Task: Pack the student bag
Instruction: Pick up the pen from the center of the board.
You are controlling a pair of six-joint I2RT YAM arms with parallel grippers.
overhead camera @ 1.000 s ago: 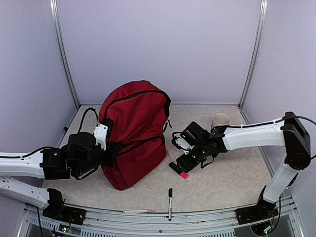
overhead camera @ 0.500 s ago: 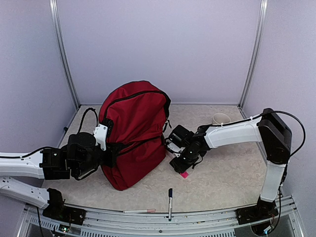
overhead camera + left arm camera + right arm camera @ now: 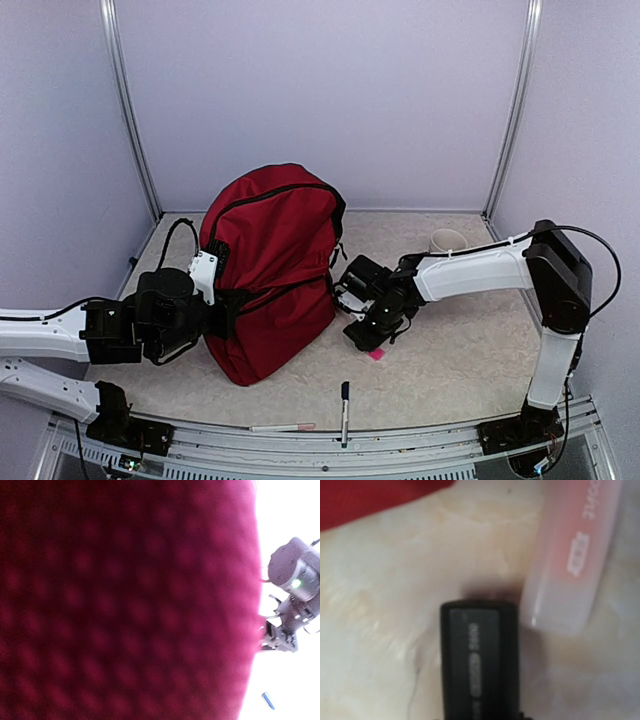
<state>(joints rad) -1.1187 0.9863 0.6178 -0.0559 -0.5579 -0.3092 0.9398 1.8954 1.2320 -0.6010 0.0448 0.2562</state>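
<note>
The student bag, big and dark red, stands upright left of centre, and its fabric fills the left wrist view. My left gripper is shut on the bag's lower left side, its fingers hidden in the cloth. My right gripper is down on the table just right of the bag, over a small black block with pale lettering. Its own fingers do not show. A pale pink translucent case lies against the block, and a bright pink bit shows under the gripper.
A dark pen lies near the front edge, with a thin pale pen on the rail beside it. A beige cup stands at the back right. Walls close in the back and both sides.
My right gripper moved left, towards the bag, and came down over the black block, then closed. The left arm and the bag have not moved.
</note>
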